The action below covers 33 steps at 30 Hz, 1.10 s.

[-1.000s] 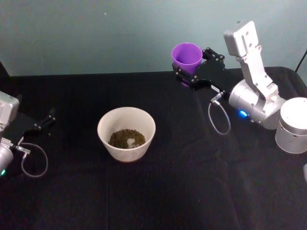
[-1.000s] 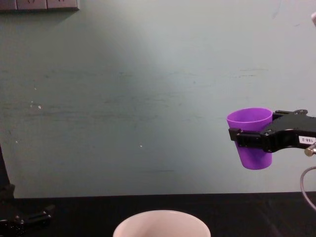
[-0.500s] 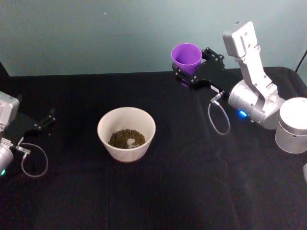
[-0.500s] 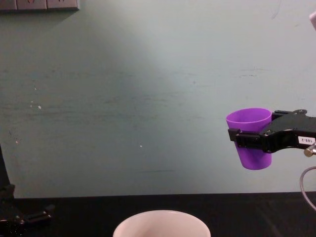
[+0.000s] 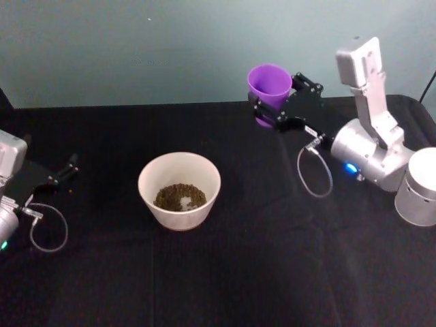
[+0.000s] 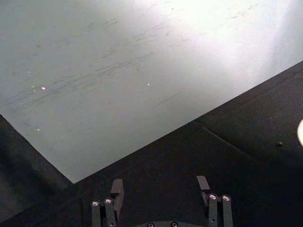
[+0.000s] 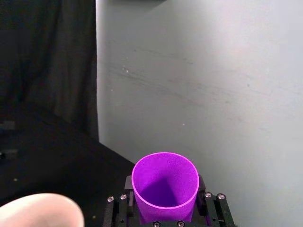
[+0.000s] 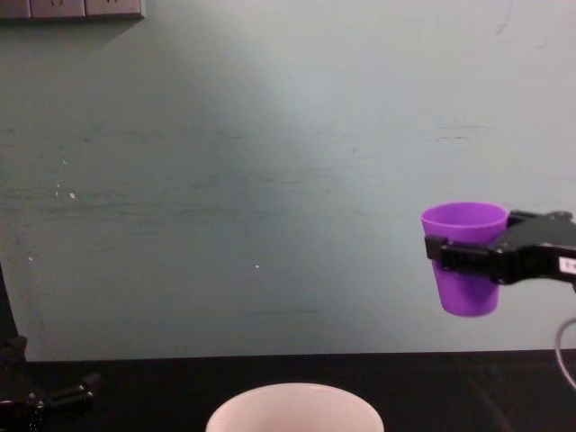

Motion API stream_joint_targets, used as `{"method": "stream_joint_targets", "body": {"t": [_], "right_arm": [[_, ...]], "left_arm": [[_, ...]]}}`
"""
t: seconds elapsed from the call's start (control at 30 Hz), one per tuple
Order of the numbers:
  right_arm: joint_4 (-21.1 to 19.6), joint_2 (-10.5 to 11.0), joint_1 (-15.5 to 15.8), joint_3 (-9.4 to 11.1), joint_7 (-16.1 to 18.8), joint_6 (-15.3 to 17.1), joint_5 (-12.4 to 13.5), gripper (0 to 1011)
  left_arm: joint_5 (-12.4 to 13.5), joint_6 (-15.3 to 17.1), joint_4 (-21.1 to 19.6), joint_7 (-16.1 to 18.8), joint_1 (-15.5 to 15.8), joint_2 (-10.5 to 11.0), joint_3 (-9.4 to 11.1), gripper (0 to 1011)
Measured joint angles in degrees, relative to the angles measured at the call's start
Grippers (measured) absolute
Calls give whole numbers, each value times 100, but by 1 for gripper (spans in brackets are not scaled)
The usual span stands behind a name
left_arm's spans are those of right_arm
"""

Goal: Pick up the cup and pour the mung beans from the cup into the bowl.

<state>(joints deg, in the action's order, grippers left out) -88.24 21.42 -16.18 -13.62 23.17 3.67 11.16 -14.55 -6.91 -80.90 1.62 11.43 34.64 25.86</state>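
A purple cup (image 5: 269, 84) hangs upright in the air above the table's far right, with my right gripper (image 5: 276, 107) shut on it. The cup (image 8: 464, 256) sits well above the table in the chest view, held by the black fingers (image 8: 463, 256). Seen from the right wrist, the cup (image 7: 164, 186) looks empty inside. An off-white bowl (image 5: 179, 190) stands near the table's middle, left of and nearer than the cup, with mung beans (image 5: 180, 197) heaped in its bottom. My left gripper (image 5: 65, 170) rests open at the table's left edge, holding nothing.
Black cloth (image 5: 238, 259) covers the table and a pale teal wall (image 5: 136, 48) rises behind it. A cable loop (image 5: 312, 178) hangs from the right wrist. The bowl's rim (image 8: 294, 409) shows at the bottom of the chest view.
The right arm has shifted a little to the right and slightly down with the cup still upright in its grip. The bowl and left arm have not moved.
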Motion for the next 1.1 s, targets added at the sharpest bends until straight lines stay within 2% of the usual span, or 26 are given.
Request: {"method": "stream_joint_targets", "body": {"t": [0.13, 0.27, 0.33, 0.43, 0.67, 0.9, 1.1], "right_arm": [[214, 26, 78, 48, 193, -241, 334, 735], [469, 6, 144, 41, 292, -545, 518, 735], [571, -11, 170, 25, 309, -704, 553, 735], [885, -80, 221, -62, 316, -1222, 556, 735], [1505, -248, 206, -187, 435, -1894, 597, 735], [1722, -273, 215, -294, 589, -2068, 615, 735], [1768, -270, 253, -320, 631, -2001, 703, 735]], "left_arm": [[0, 0, 0, 0, 0, 0, 0, 1000], [0, 0, 0, 0, 0, 0, 0, 1000], [0, 0, 0, 0, 0, 0, 0, 1000], [0, 0, 0, 0, 0, 0, 0, 1000], [0, 0, 0, 0, -1, 0, 0, 1000], [0, 0, 0, 0, 0, 0, 0, 1000], [0, 0, 0, 0, 0, 0, 0, 1000]]}}
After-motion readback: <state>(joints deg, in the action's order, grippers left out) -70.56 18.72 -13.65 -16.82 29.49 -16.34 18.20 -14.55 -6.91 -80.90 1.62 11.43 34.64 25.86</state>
